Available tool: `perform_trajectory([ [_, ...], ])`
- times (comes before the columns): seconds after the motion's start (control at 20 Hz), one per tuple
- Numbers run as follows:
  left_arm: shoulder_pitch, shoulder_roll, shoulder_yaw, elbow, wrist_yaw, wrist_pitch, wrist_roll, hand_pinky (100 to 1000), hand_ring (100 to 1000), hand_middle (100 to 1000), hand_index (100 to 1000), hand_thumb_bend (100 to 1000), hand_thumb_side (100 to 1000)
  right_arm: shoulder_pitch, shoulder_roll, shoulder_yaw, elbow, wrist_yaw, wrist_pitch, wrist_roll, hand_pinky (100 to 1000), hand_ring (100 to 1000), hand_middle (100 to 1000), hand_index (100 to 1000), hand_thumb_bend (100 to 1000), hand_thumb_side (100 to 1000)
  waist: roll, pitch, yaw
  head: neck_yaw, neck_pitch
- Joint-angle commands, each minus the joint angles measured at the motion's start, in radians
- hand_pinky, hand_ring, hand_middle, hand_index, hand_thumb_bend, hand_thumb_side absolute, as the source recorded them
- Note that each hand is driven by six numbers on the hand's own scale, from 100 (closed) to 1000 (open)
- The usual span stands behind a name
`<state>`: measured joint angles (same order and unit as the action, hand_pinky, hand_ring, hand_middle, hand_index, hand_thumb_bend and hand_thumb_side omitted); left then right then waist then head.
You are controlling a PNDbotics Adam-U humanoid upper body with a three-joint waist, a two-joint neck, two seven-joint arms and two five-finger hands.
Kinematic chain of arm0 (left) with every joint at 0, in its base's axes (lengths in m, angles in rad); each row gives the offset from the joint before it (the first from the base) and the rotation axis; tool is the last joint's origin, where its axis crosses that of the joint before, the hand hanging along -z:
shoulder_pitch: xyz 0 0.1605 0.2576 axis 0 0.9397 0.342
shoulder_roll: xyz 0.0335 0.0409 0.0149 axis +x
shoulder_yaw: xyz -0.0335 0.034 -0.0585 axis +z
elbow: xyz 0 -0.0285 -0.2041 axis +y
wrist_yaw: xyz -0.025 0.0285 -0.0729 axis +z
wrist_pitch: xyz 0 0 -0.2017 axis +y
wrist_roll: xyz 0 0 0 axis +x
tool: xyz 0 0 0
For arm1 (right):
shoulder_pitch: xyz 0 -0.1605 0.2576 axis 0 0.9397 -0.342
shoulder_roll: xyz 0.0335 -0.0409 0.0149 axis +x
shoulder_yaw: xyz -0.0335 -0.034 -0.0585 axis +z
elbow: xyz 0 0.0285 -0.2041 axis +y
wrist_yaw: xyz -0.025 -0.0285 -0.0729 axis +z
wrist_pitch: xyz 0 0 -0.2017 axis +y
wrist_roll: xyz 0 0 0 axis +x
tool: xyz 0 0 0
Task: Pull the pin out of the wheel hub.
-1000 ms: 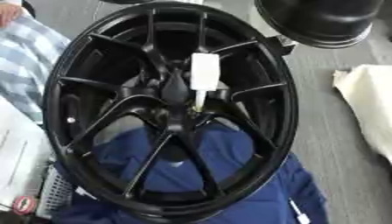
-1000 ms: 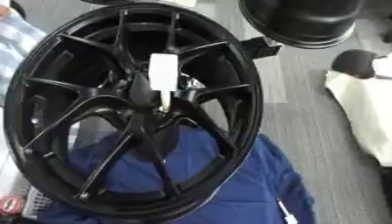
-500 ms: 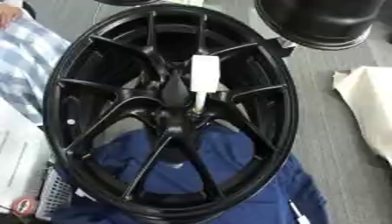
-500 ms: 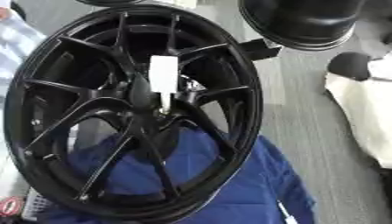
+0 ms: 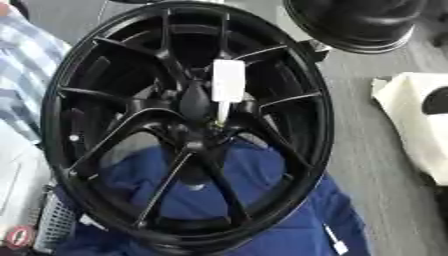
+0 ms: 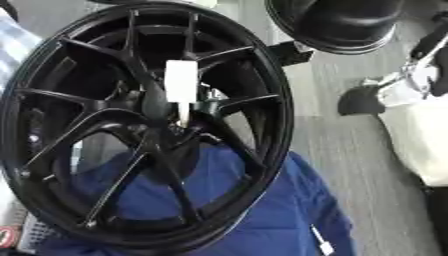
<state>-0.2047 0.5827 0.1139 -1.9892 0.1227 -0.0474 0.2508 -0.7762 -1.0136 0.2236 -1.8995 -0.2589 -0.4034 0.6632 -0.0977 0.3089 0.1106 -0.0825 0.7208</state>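
change: none, scene as half a second ago | pin [image 5: 227,89]: white, seated at hub [image 5: 199,107] of black wheel [image 5: 79,75] | hands: only right in view | task: not begun

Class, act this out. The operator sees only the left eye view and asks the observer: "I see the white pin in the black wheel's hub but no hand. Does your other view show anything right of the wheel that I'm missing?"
Observer: No hand shows near the pin in either view. The right eye view adds a dark rounded shape right of the wheel.
Operator: Does it touch the wheel?
Observer: No, the grey surface shows between them. The shape sits against the white bundle.
Operator: Anything else there?
Observer: A silvery-white jointed part runs up from that shape toward the upper right corner. It is the right hand.
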Motion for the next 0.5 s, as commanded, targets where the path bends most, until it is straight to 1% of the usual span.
perform_trajectory([
  [0.05,0.0,0.038,0.001,-0.011,0.0,0.001,-0.005,891,690,670,772,165,656,-0.066,-0.02,0.045,0.06,0.034,-0.019,0.058,826,781,678,787,563,307,0.002,-0.032,-0.001,-0.005,0.01],
  [0.15,0.003,0.04,0.001,-0.011,0.0,0.003,-0.005,891,690,670,772,165,656,-0.103,-0.004,0.074,0.094,0.046,-0.031,0.082,826,781,678,787,564,308,0.001,-0.034,-0.003,-0.006,0.013],
  [0.35,0.003,0.041,0.0,-0.011,0.0,0.003,-0.006,891,690,671,773,167,653,-0.126,0.01,0.091,0.124,0.053,-0.046,0.098,823,778,675,784,569,311,0.0,-0.037,-0.003,-0.009,0.014],
  [0.5,-0.004,0.045,-0.009,-0.011,0.004,0.005,-0.013,891,691,672,773,167,652,-0.181,0.063,0.138,0.157,0.066,-0.022,0.118,822,775,670,782,569,309,0.001,-0.046,0.005,-0.02,0.016],
])
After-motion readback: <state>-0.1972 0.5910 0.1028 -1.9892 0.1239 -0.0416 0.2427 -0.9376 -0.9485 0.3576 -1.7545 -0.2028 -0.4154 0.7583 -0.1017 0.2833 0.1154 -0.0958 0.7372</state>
